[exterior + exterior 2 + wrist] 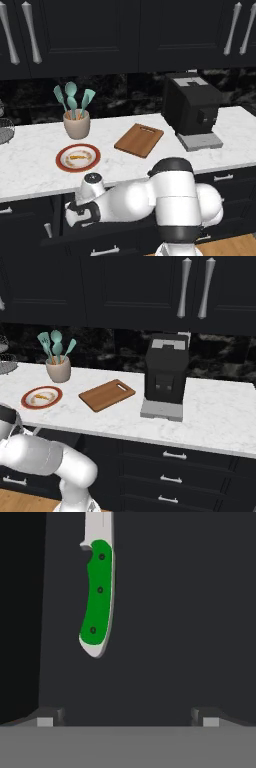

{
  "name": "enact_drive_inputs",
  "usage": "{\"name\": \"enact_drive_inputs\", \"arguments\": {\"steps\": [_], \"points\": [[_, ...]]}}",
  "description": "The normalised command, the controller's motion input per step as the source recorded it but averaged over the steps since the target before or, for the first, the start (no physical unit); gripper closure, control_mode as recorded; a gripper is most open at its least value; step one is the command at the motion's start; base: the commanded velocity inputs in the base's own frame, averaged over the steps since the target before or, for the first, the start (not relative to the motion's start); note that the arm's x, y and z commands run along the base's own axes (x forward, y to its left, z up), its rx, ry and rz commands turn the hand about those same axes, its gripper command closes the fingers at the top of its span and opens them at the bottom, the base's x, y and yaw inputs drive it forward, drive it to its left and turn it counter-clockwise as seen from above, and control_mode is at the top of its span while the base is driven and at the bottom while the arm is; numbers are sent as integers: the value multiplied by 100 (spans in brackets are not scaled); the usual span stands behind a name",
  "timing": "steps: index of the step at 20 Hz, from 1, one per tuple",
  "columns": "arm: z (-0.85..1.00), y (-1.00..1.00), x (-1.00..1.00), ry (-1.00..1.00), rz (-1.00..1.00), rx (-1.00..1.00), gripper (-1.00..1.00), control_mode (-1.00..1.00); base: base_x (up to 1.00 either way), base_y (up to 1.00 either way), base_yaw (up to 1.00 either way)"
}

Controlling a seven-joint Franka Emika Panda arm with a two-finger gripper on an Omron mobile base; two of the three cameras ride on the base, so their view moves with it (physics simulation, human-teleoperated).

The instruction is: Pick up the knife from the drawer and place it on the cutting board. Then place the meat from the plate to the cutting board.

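The gripper is positioned inside the opened drawer, below the front edge of the bench, with its jaws spread fully apart and nothing held between them. In the hand view the knife is seen lying flat on the dark drawer floor, ahead of the fingertips and offset toward the left one rather than centred between them; it is apart from both. The long axis of the knife runs along the viewing direction, handle end nearest the gripper and blade pointing away, so the jaws stand across the handle's width. It is judged that a sideways correction toward the handle, followed by a descent, is required before closure. Apart from the knife, nothing else is seen in the drawer. On the bench, the cutting board lies bare near the middle, beside the coffee machine. The plate sits near the front edge and carries the meat. A utensil cup holding teal spatulas stands behind the plate.
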Motion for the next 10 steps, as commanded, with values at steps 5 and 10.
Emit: {"name": "enact_drive_inputs", "arguments": {"steps": [5, 10], "points": [[-4, 16, 18, 0, 0, 0, -100, -100, 0, 0, 0], [-1, 12, 24, 0, 0, 0, -100, -100, 0, 0, 0]]}}
